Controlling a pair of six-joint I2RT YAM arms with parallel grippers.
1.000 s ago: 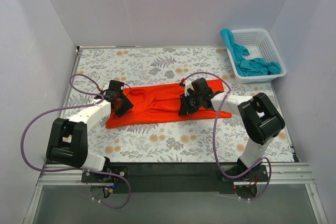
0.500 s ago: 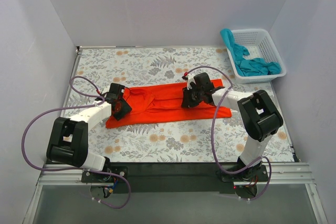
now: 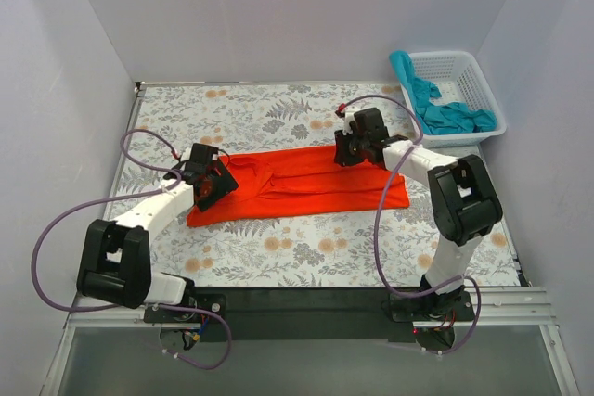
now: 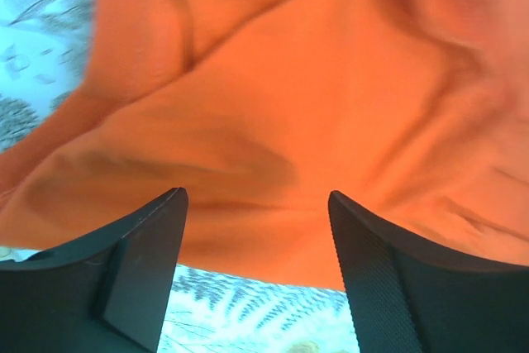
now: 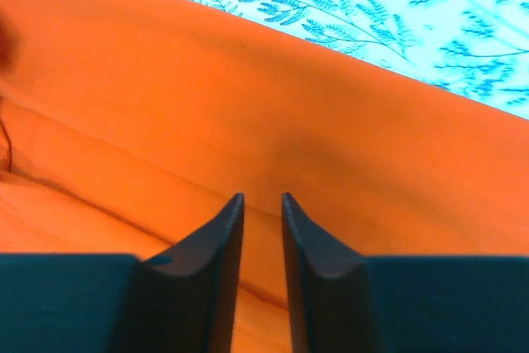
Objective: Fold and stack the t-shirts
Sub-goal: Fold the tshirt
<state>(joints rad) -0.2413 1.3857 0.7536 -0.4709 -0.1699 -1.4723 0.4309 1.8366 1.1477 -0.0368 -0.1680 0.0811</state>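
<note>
An orange-red t-shirt (image 3: 297,183) lies folded into a long strip across the middle of the table. My left gripper (image 3: 206,187) hangs over its left end. In the left wrist view that gripper (image 4: 258,197) is open wide just above the shirt's (image 4: 331,80) near edge, with nothing between the fingers. My right gripper (image 3: 353,149) is over the strip's far edge, right of centre. In the right wrist view that gripper (image 5: 262,197) is open by a narrow gap, and only the flat cloth (image 5: 248,105) below shows through. A teal t-shirt (image 3: 445,118) lies bunched in the basket.
A white lattice basket (image 3: 461,67) stands at the back right corner of the floral table (image 3: 278,257). Grey walls close in the left, back and right. Purple cables loop from both arms over the table.
My left gripper has opened wide and let go of the shirt's left end. My right gripper has moved away from me to the strip's far edge, and the shirt lies flatter.
</note>
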